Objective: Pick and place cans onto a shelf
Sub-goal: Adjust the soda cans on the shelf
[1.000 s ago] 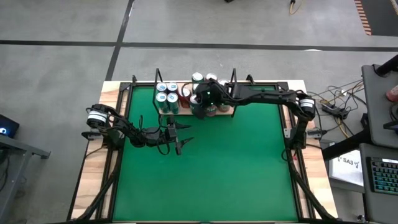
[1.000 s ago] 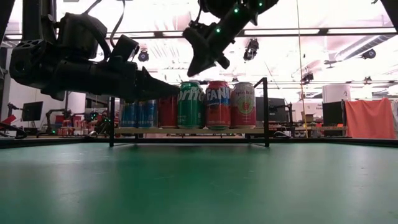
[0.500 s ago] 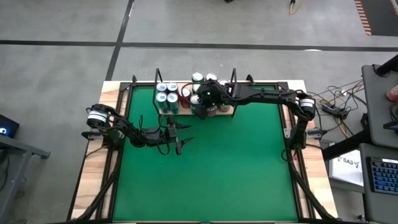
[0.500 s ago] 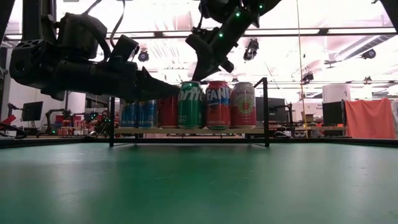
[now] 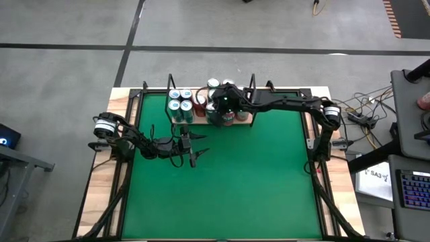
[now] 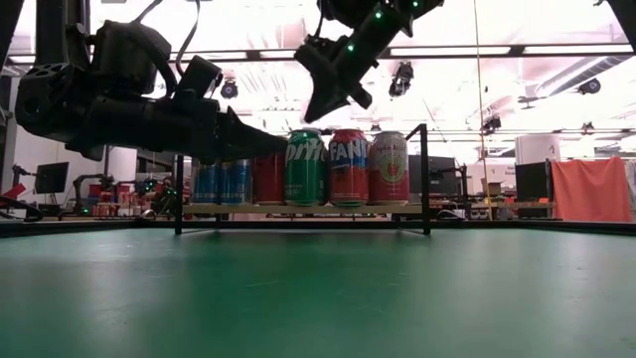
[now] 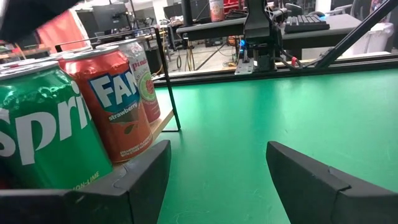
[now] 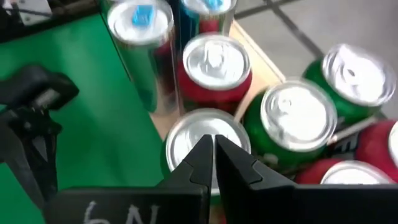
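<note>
The shelf (image 6: 298,208), a light-wood board with black wire uprights, stands at the table's far edge. Several cans stand upright on it: blue and silver ones (image 5: 180,104) at its left, then a red one, a green Sprite can (image 6: 306,167), a red Fanta can (image 6: 348,166) and a pink can (image 6: 389,167). My right gripper (image 8: 213,146) hangs shut just above the green can's silver top (image 8: 186,134), with a gap showing in the low view (image 6: 316,115). My left gripper (image 5: 199,144) is open and level over the mat, near the shelf's front; the Sprite (image 7: 37,130) and Fanta (image 7: 115,99) cans show beside it.
The green mat (image 5: 235,181) stretches bare from the shelf toward the table's near edge. Black frame rails (image 5: 316,154) run along the table's sides. A desk with a keyboard (image 5: 413,191) stands off the table's right side.
</note>
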{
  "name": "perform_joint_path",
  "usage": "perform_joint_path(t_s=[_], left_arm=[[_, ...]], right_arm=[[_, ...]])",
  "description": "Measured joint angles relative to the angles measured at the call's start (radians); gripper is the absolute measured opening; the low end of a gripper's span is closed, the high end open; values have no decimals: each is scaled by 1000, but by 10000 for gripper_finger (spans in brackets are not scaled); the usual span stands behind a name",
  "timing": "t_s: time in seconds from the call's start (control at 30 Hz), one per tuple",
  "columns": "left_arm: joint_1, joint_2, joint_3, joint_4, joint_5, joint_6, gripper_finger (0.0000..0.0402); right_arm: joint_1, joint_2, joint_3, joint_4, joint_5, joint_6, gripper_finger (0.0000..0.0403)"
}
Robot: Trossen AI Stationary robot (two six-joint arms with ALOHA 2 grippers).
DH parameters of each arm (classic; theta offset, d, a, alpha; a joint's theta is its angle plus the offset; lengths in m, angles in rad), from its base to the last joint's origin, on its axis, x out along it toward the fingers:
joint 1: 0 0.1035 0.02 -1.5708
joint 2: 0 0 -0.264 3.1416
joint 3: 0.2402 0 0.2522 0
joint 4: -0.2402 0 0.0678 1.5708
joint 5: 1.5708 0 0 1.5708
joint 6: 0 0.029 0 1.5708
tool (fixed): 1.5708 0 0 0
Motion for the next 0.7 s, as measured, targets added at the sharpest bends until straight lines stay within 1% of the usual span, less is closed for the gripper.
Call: perform_joint_path(t_s=[0.2,0.37,0.7], left_arm=[[0,0,0,0,-3,0,248],[0,0,0,0,-5,0,248],[0,0,0,-8,-5,0,248]], right_arm=[[-5,11,5,70,0,-60,9],[-7,43,5,67,1,-79,9],[-9,45,5,30,4,-34,9]])
